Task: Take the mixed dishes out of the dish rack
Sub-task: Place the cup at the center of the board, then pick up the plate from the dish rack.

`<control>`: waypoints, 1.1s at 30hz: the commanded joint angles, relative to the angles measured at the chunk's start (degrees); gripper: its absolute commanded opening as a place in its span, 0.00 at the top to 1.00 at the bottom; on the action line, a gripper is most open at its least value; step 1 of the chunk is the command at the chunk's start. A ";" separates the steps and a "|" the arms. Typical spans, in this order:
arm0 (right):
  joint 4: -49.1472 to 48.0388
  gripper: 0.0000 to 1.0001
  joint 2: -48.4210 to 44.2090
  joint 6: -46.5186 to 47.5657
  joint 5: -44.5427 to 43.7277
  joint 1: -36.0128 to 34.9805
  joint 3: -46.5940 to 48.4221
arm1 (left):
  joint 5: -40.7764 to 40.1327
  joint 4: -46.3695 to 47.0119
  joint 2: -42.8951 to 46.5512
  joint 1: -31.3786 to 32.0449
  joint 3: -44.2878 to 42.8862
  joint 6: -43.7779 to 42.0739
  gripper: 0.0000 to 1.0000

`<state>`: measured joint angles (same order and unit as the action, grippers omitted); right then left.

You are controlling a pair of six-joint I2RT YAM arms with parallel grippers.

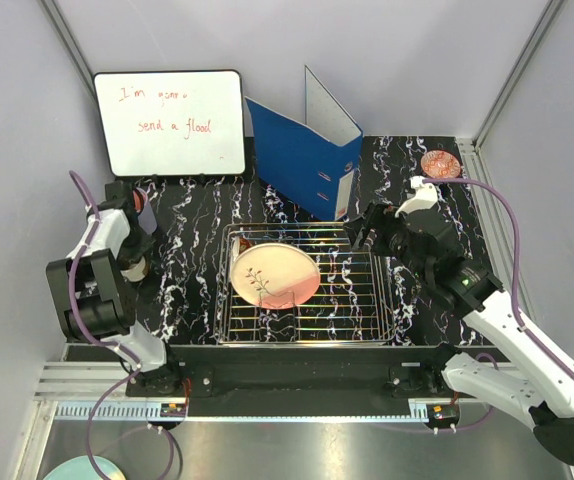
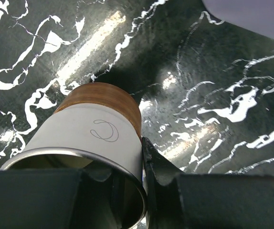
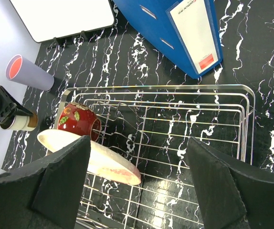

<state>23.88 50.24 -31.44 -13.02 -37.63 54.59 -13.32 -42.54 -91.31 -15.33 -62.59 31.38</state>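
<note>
The dish rack (image 1: 367, 310) is a silver wire basket in the middle of the table. In it a cream-and-pink plate (image 1: 275, 275) leans, with a small red bowl (image 3: 77, 121) lying on its side behind it. My right gripper (image 3: 139, 143) hangs open above the rack's right part, holding nothing. My left gripper (image 2: 132, 162) is left of the rack, shut on the rim of a cream-brown cup (image 2: 89, 129), one finger inside and one outside. The cup's base is at the marbled tabletop. A lavender cup (image 3: 29, 72) sits just behind it. Another red-patterned bowl (image 1: 440, 163) rests at the back right.
A blue ring binder (image 1: 307, 155) stands open behind the rack. A whiteboard (image 1: 170, 122) with red writing leans at the back left. Grey walls close in on both sides of the black marbled table (image 1: 192, 270).
</note>
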 commanded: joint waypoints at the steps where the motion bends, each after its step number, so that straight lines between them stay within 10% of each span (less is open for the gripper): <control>1: -0.76 0.11 0.39 1.12 -0.87 0.10 0.34 | 0.22 1.77 -0.89 -1.01 -1.13 -0.70 0.75; 12: -1.99 0.12 1.61 1.21 0.36 0.10 0.43 | -1.09 -0.51 8.50 -1.19 0.36 1.75 0.20; 27: -3.40 0.12 6.89 7.45 2.03 0.10 0.70 | -4.96 -5.80 39.17 10.22 -0.52 6.95 0.17; 33: -3.31 0.25 9.62 10.69 18.01 0.01 1.66 | 5.39 -2.02 47.62 17.00 3.60 6.86 0.17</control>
<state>22.57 58.65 -25.30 -6.20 -37.58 54.63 -14.31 -47.99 -46.30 -0.89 -61.56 38.04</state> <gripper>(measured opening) 0.833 0.824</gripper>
